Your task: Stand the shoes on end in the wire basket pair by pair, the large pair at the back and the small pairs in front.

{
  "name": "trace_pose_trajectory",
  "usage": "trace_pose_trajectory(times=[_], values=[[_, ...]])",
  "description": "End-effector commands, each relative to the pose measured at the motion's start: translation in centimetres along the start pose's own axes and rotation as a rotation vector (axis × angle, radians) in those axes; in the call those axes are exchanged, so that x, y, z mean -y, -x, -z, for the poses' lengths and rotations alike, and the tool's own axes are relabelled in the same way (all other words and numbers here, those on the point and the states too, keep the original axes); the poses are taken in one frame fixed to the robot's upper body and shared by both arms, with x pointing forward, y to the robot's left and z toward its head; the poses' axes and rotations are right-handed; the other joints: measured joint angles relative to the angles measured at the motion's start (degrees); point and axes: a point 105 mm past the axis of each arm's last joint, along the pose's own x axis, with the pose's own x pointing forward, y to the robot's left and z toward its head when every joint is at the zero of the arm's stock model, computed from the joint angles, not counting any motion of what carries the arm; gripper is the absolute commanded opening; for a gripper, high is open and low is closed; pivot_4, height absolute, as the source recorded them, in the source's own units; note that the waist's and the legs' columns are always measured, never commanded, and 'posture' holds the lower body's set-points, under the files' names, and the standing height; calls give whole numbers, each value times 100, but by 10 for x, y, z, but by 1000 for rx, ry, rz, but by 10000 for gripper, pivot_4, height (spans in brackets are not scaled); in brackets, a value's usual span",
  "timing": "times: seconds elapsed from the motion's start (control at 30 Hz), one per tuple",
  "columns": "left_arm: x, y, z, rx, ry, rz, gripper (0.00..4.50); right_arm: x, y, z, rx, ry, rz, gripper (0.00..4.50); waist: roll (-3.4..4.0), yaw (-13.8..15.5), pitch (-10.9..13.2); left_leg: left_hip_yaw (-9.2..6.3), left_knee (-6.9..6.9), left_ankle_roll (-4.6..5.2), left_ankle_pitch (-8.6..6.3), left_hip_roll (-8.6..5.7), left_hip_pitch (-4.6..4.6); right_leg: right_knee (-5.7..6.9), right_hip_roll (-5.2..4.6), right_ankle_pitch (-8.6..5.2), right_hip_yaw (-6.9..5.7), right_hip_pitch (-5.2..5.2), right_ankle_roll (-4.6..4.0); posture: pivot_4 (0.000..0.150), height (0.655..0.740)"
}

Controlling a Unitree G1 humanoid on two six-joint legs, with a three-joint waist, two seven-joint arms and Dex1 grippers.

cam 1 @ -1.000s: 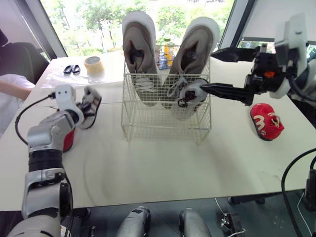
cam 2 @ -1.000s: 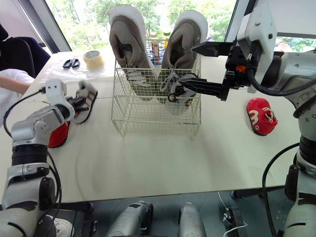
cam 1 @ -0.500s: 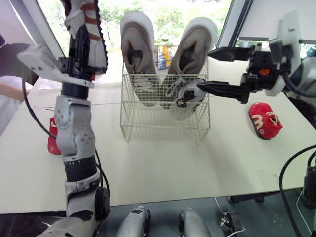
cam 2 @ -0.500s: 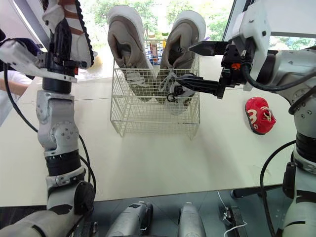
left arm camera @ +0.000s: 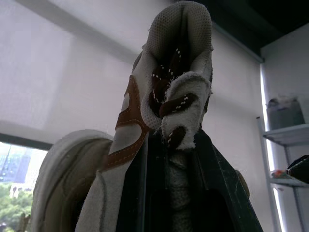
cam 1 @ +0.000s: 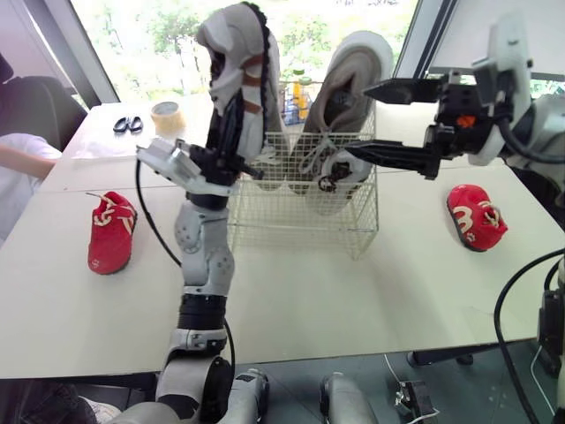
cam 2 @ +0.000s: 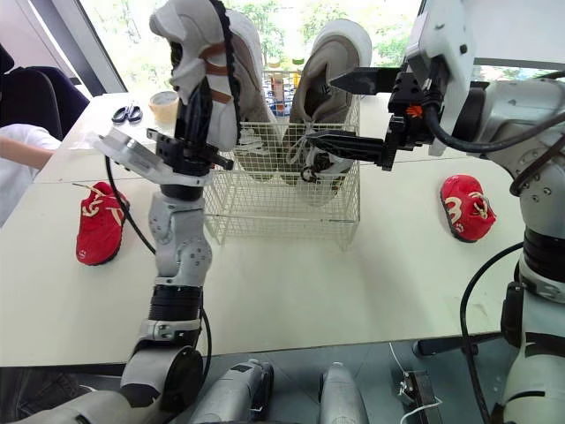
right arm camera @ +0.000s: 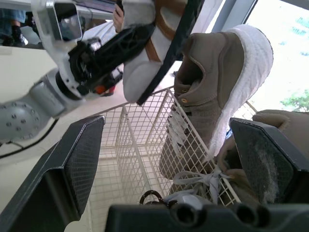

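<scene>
Here, small brown-trimmed sneaker [cam 1: 237, 53] held aloft, upper clamped in left gripper [cam 1: 228, 132], above left front of wire basket [cam 1: 300, 216]. Light weight, soft upper expected; firmer hold judged at heel or sole. Right gripper [cam 1: 357, 119] spread wide, empty, beside large pair [cam 1: 353, 71] stood at back. Half-second earlier, sneaker was raised farther left, clear of basket.

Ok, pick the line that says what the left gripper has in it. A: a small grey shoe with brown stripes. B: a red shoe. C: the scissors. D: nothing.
A: the left gripper is shut on the small grey shoe with brown stripes, held up by the wire basket, while the left red shoe and the right red shoe lie on the table.
</scene>
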Motion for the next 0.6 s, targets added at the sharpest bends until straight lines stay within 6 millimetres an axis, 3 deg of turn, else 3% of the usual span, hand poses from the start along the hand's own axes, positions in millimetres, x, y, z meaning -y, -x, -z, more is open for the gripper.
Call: trace_pose_trajectory(times=[0.03,0.27,0.6], values=[[2,5,6,39,-30,11,240,-2,4,-15,15,49,2,45000,0,-3,0,0,0,8,-5,0,0,0,0,0,0,0,0,1500,7400],[-11,23,32,19,-123,-66,240,-4,5,-19,7,40,0,45000,2,23,-2,-1,2,8,-5,0,3,1,0,0,-1,3,0,1500,7400],[-7,46,60,-81,-134,-58,240,-6,5,-20,8,37,0,45000,5,152,-13,-4,16,8,-4,-3,13,5,0,6,-4,19,10,1500,7400]])
